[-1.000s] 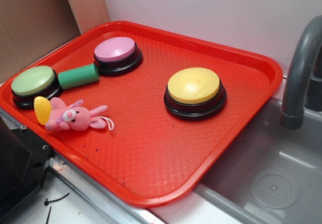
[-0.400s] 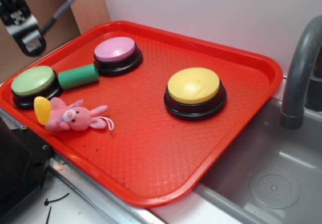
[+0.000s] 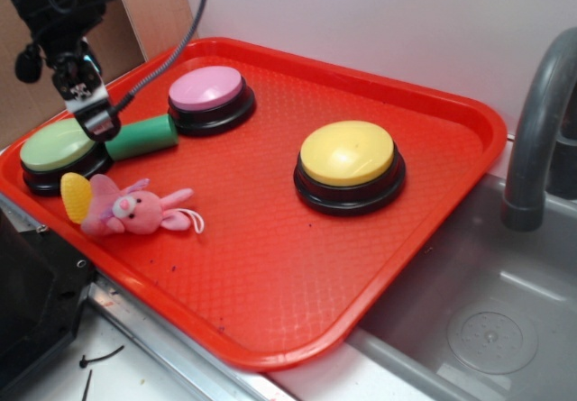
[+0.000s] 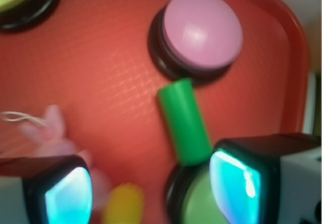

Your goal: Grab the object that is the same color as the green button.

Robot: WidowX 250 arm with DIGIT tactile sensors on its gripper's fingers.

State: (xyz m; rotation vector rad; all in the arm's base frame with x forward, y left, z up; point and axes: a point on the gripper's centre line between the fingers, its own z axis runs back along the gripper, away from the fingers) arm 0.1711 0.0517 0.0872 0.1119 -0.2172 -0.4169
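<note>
The object, a dark-green cylinder [image 3: 141, 137], lies on its side on the red tray [image 3: 270, 266], between the green button [image 3: 56, 144] and a pink button [image 3: 207, 89]. My gripper [image 3: 97, 123] hangs open just above the cylinder's left end and the green button's edge. In the wrist view the cylinder [image 4: 183, 121] runs up from the green button [image 4: 198, 204] toward the pink button [image 4: 201, 30]. It sits ahead of the gripper [image 4: 156, 194], nearer the right finger. Nothing is between the fingers.
A yellow button [image 3: 349, 155] stands mid-tray. A pink plush animal [image 3: 135, 210] with a yellow corn piece [image 3: 76, 195] lies in front of the green button. A grey sink [image 3: 487, 329] and faucet [image 3: 536, 131] are at the right, and cardboard [image 3: 36, 68] stands behind the tray.
The arm came into view at the upper left and has moved down and right. It now hangs over the cylinder's left end. The objects on the tray have not moved.
</note>
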